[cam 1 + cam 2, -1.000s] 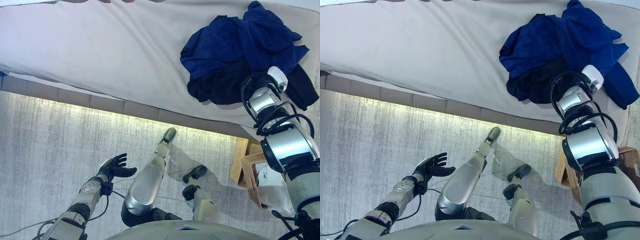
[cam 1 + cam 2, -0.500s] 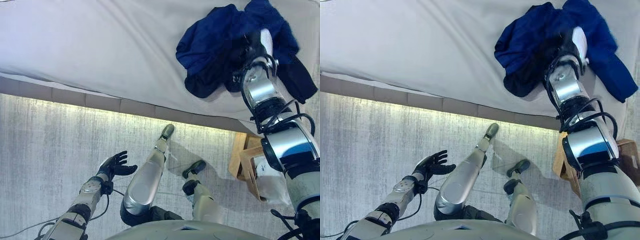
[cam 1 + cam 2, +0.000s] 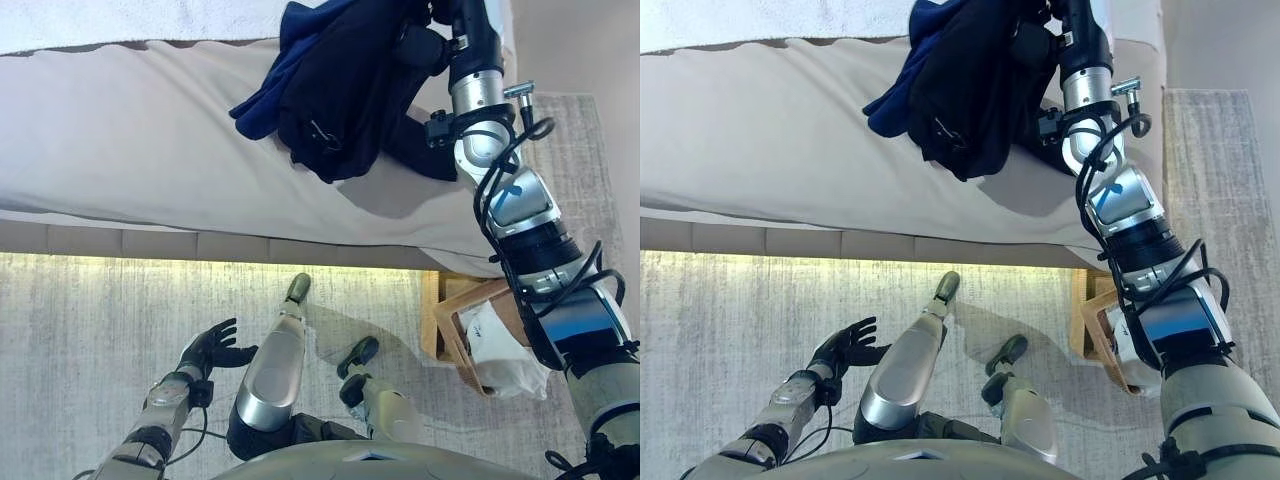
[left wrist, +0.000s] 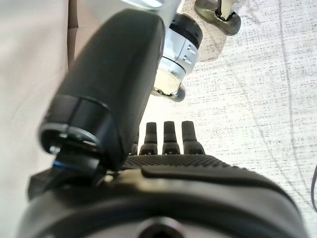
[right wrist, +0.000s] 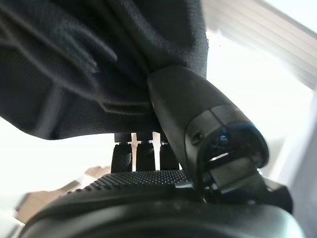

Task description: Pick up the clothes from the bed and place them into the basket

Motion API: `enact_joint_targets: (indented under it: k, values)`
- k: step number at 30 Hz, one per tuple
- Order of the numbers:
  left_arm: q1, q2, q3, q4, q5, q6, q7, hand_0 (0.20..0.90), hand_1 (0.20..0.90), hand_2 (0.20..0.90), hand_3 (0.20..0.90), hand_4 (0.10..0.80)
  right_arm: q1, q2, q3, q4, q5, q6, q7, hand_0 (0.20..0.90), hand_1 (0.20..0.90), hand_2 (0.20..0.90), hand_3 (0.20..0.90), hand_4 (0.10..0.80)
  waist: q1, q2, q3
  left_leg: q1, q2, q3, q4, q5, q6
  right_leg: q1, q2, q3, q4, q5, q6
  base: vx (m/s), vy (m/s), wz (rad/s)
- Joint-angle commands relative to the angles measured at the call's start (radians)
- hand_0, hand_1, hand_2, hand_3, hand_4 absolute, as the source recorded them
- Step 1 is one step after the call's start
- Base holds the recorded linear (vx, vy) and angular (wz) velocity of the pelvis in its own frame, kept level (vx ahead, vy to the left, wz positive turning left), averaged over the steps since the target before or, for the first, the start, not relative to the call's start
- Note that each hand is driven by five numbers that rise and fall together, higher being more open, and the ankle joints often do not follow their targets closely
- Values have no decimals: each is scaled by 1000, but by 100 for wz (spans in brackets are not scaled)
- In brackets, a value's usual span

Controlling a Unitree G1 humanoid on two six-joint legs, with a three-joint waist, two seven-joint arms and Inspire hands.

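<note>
Hanging in the upper middle of the frame, the clothes (image 3: pixel 340 85), a bundle of dark blue and black cloth, are gathered up under our right hand (image 3: pixel 425 45), with the lower folds close to the bed (image 3: pixel 120 150); we cannot tell if they still touch the sheet. In the right wrist view the thumb and fingers of this hand curl round the black cloth, so we judge the grasp as made. The basket (image 3: pixel 480 335), a wooden one with a white liner, stands on the floor at the lower right, beside the corner of the bed and well apart from the bundle. So picking up seems nearly done, while carrying and dropping are left. Our left hand (image 3: pixel 210 348) shows at the lower left over the carpet, fingers spread and holding nothing.
</note>
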Motion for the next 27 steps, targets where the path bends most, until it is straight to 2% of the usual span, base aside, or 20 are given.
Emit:
enact_joint_targets:
  k: [1,7,9,11,12,16,19,20,21,22,23,25,27]
  values:
    - [145,7,-43,48,64,-10,0,900,900,900,900,800,6,-46,-80,-103,-49,-120,-78,300,300,300,200,100,-8,1,-270,131,28,49,-101,-123,43,5,-23,-24,71,-27,-7,86,12,-5]
    - [148,5,-51,65,92,14,1,900,900,900,900,800,29,-72,-18,65,-71,20,-19,300,300,300,200,100,1,-8,-311,166,35,52,-128,-110,31,48,-4,-33,35,-41,-6,44,5,-3]
    - [140,7,-62,70,94,21,3,900,900,900,900,800,15,-75,-1,159,-59,26,-21,300,300,300,200,100,10,-11,-308,166,36,48,-127,-109,28,56,-3,-41,28,-41,-6,-3,1,6]
    - [121,14,-80,82,96,31,3,900,900,900,900,800,-31,-79,16,291,-38,32,-32,300,300,300,200,100,26,-16,-296,160,36,39,-123,-107,24,64,0,-50,20,-39,-7,7,-19,17]
    - [115,17,-84,87,93,35,2,900,900,900,900,800,-54,-76,26,336,-46,31,-40,300,300,300,200,100,34,-17,-295,169,44,33,-126,-127,15,74,9,-41,18,-56,-2,27,-34,13]
    - [70,40,-103,88,80,52,-12,900,900,900,900,800,-188,-84,82,477,-79,40,-118,300,300,300,200,100,65,-22,-258,130,39,14,-112,-121,14,62,10,-57,16,-48,-2,-88,-14,10]
    - [40,54,-114,82,71,59,-18,900,900,900,900,800,-279,-90,135,567,-82,80,-158,300,300,300,200,100,86,-27,-230,99,33,5,-106,-116,15,47,7,-72,19,-40,-1,-110,-10,17]
    - [34,59,-115,79,74,60,-21,900,900,900,900,800,-296,-94,152,593,-86,126,-145,634,634,634,590,490,92,-29,-224,91,32,3,-105,-114,15,42,5,-77,23,-38,0,-59,1,15]
    - [31,62,-116,75,74,61,-21,900,900,900,900,800,-304,-97,166,611,-91,163,-125,900,900,900,900,800,94,-30,-220,87,31,2,-106,-113,15,39,5,-80,24,-36,0,-46,4,12]
    - [29,66,-118,67,75,61,-20,900,900,900,900,800,-316,-105,196,651,-93,233,-61,900,900,900,900,800,99,-33,-216,83,30,-1,-109,-109,16,36,3,-83,26,-34,0,-51,1,13]
    - [30,74,-124,52,71,63,-17,900,900,900,900,800,-326,-118,233,712,-86,319,64,900,900,900,900,800,102,-37,-213,77,30,-3,-112,-105,17,30,2,-84,28,-34,-2,-57,-1,12]
    - [26,92,-124,24,60,71,-13,900,900,900,900,800,-314,-156,296,782,-119,365,267,900,900,900,900,800,101,-47,-204,73,34,-3,-123,-95,21,20,2,-84,36,-31,-2,-49,-6,10]
    - [20,101,-125,18,51,81,-10,900,900,900,900,800,-308,-180,309,794,-186,377,370,900,900,900,900,800,93,-53,-202,76,37,-2,-125,-93,22,17,1,-79,44,-34,-4,-4,4,13]
